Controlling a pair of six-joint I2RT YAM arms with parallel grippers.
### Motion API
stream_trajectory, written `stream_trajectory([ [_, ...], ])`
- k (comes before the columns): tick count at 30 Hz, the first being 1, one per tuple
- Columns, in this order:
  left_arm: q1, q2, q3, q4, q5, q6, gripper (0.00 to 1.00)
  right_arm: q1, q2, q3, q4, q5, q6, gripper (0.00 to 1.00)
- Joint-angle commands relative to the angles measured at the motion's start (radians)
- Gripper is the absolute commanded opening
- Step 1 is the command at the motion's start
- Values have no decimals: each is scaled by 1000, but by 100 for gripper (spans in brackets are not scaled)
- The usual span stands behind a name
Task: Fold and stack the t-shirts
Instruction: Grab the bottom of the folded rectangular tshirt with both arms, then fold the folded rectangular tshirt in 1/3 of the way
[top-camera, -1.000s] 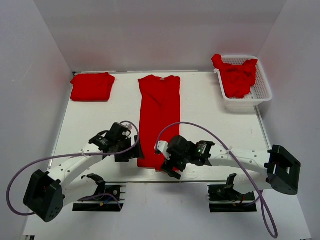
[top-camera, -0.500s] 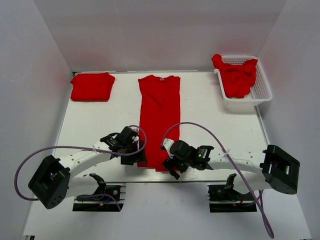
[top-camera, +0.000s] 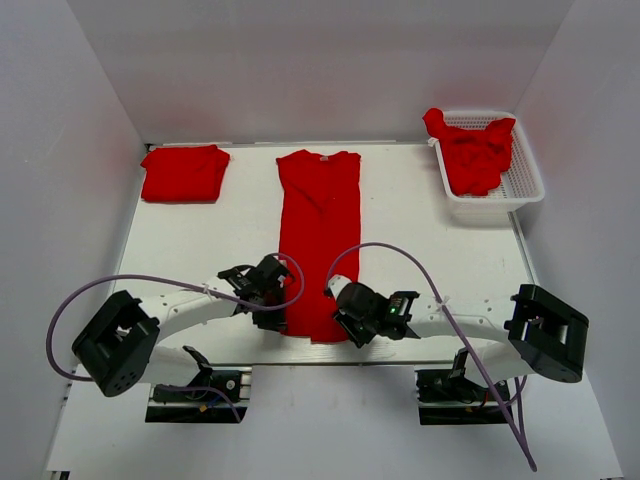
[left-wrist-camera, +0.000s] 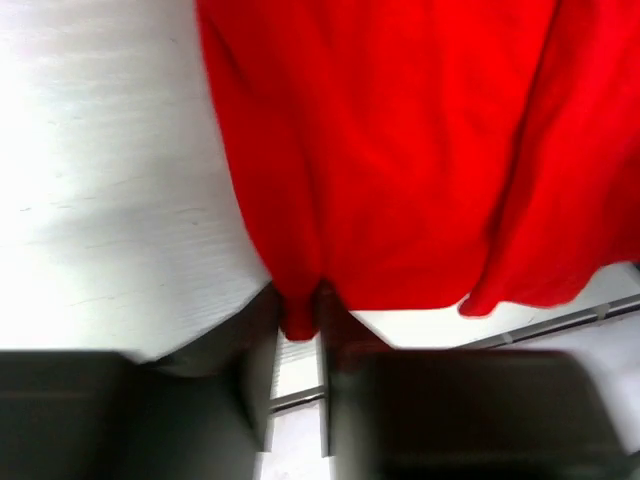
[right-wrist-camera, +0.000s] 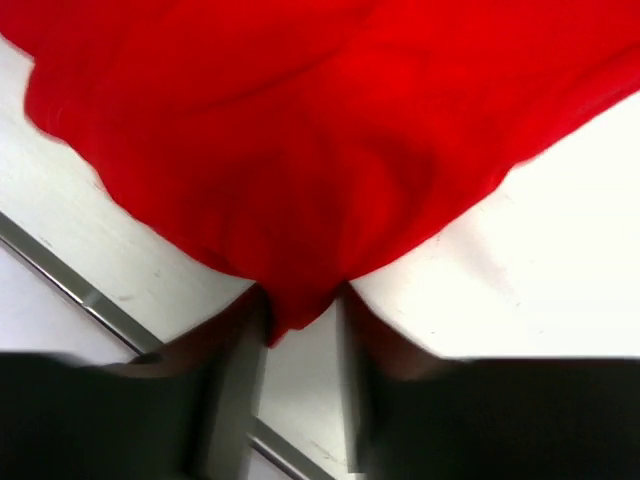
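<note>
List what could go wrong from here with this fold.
1. The left claw and right claw each have only a small hem corner of the flat t-shirt between their fingers; it might slip out on lifting.
2. The cloth looks wrinkled by the right claw, so the fold may come out crooked.

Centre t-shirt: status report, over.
Left claw and right claw pinching near hem corners. Centre t-shirt laid out, folded lengthwise. Nothing blocking; basket far right.

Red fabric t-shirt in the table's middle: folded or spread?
Folded lengthwise: the middle red fabric t-shirt lies as a narrow strip, no sleeves showing.
</note>
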Motion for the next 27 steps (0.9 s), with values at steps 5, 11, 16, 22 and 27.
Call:
stream_trajectory([
  [5,-36,22,11,-40,-48,-3,0,3,-2,4,23,-23,55,0],
  [11,-45,-29,50,-60,-48,-12,0,1,-40,8,-11,-77,73,0],
  [16,-65,-61,90,-155,7,-32,0,7,-95,27,-86,-236,98,0],
  [22,-74,-119,137,-226,24,-50,0,7,-181,27,-163,-239,113,0],
  [27,-74,-83,223,-226,-29,-50,0,-5,-120,73,-184,-195,109,0],
])
